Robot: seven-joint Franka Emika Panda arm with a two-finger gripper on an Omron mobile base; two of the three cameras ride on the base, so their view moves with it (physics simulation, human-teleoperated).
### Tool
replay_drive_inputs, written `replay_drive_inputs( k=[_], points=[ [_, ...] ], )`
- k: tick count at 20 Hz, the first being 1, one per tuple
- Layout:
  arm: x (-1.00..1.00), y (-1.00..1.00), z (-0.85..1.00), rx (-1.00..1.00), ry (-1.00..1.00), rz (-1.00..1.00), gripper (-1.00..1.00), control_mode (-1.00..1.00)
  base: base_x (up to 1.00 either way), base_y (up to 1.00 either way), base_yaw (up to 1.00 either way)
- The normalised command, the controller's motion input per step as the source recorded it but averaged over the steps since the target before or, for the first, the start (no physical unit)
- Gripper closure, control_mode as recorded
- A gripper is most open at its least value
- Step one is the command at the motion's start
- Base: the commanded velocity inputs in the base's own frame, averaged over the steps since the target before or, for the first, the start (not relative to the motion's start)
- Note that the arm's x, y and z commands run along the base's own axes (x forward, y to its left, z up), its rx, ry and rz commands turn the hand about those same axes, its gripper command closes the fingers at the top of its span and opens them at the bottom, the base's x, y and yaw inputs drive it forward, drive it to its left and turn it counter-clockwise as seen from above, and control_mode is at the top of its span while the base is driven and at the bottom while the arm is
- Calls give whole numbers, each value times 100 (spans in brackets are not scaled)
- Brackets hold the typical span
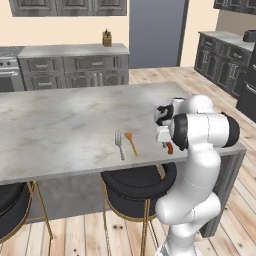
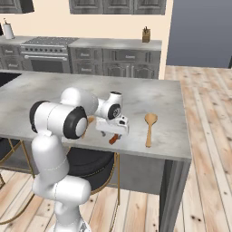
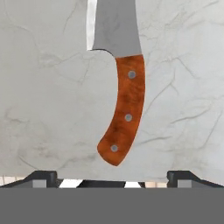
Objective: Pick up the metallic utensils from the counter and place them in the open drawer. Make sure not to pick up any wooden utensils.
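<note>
The marble counter (image 3: 43,87) holds the knife (image 3: 124,109) near its edge. The fingers (image 3: 41,177) are wide apart above it. A clumsy grab could push the knife off the edge.

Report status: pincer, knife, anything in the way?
Pincer open, empty, hovering above knife on counter. Fork lies beside wooden spoon, neither touched. Nothing blocks the knife handle.
</note>
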Motion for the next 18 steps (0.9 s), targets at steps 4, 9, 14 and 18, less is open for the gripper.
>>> replay_drive_inputs(
  k=[4, 9, 14, 18],
  points=[
    [18, -1, -24, 4, -4, 0, -100, -100, 0, 0, 0],
    [21, -3, -31, 2, -3, 0, -100, -100, 0, 0, 0],
    [20, -1, -30, 0, -2, 0, -100, -100, 0, 0, 0],
    [16, 0, -24, 0, -4, 0, -100, -100, 0, 0, 0]
  ],
)
